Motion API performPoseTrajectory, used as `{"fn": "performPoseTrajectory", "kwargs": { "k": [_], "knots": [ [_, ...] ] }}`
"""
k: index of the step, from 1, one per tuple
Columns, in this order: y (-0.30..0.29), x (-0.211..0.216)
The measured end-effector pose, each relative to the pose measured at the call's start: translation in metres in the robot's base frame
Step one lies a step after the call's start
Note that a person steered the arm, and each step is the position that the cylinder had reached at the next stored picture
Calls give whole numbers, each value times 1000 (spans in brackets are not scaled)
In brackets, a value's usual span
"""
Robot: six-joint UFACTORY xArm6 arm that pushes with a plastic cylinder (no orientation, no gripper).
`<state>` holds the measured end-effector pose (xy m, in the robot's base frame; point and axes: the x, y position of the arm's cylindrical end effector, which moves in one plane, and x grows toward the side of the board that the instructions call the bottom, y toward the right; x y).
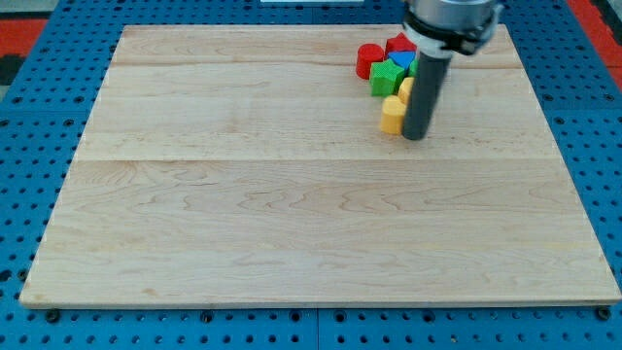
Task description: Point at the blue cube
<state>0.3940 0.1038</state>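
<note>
The blue cube (404,62) shows only as a small blue patch in a cluster of blocks near the view's top right, just left of the rod. My tip (415,136) rests on the board just below the cluster, touching or nearly touching the right side of a yellow block (392,114). The blue cube lies above my tip, left of the rod.
The cluster also holds a red cylinder (368,59), a red block (399,44), a green block (387,78) and a second yellow block (405,89). The wooden board (292,214) lies on a blue pegboard table.
</note>
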Motion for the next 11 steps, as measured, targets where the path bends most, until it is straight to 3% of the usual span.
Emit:
{"fn": "performPoseTrajectory", "kwargs": {
  "k": [6,7,8,11],
  "knots": [
    [11,7],
    [25,0],
    [107,1],
    [108,-61]
  ]
}}
